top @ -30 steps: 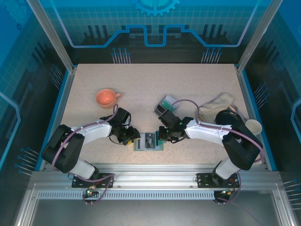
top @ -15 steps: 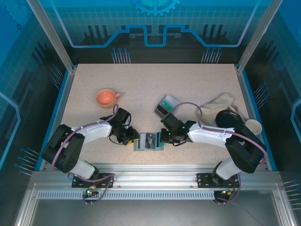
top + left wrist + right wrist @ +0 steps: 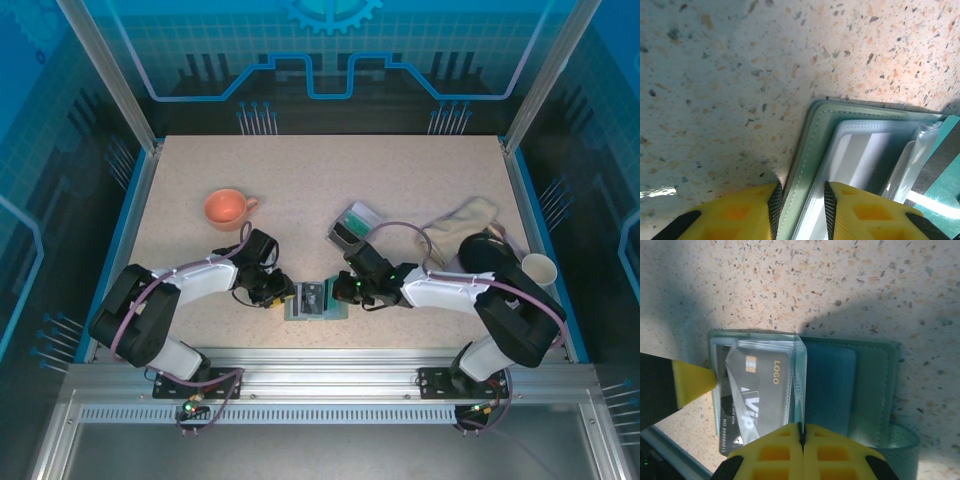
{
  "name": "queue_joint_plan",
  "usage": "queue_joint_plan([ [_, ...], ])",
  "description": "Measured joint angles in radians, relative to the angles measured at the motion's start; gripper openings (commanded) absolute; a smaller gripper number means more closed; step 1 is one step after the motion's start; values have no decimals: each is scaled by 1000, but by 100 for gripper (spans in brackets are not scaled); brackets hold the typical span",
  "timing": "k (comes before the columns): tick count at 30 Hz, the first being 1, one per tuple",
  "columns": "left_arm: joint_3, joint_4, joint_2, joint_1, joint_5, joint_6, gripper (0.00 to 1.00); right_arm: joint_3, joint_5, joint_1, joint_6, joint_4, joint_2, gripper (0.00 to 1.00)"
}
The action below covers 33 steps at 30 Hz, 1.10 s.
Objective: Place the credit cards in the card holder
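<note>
The card holder (image 3: 315, 300) lies open near the table's front edge, its green cover (image 3: 807, 145) spread flat. My left gripper (image 3: 802, 197) is partly open over the cover's left edge and a clear sleeve. A dark credit card (image 3: 760, 390) printed "LOGO" sits inside the clear sleeves on the left half. On the right half a teal card (image 3: 830, 385) lies against the green cover (image 3: 872, 385). My right gripper (image 3: 801, 432) is shut on the thin upright edge of a clear sleeve (image 3: 800, 380) at the fold. In the top view the grippers flank the holder, left (image 3: 287, 293) and right (image 3: 345, 290).
An orange cup (image 3: 227, 208) stands at the back left. A clear plastic box (image 3: 352, 223) sits just behind the right gripper. A beige cloth (image 3: 460, 222), a dark round object (image 3: 485, 250) and a paper cup (image 3: 540, 268) crowd the right side.
The right gripper has moved slightly left over the open card holder. The left gripper has stayed at the holder's left edge.
</note>
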Motion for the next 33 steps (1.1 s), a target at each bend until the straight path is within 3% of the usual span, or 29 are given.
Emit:
queue_joint_plan([
  [18,-22,15,-50,-15,-29,-7,33,53,-72,-14,-3,-7,-79,4],
  [22,-25,3,-136,-18,-79,-13,38,109,-107,-13,-6,0,-7,4],
  [28,-42,-53,-312,-17,-196,-61,56,195,-153,-2,-21,-14,90,3],
  [33,-61,-67,-357,-14,-216,-67,57,213,-160,0,-26,-29,120,2],
])
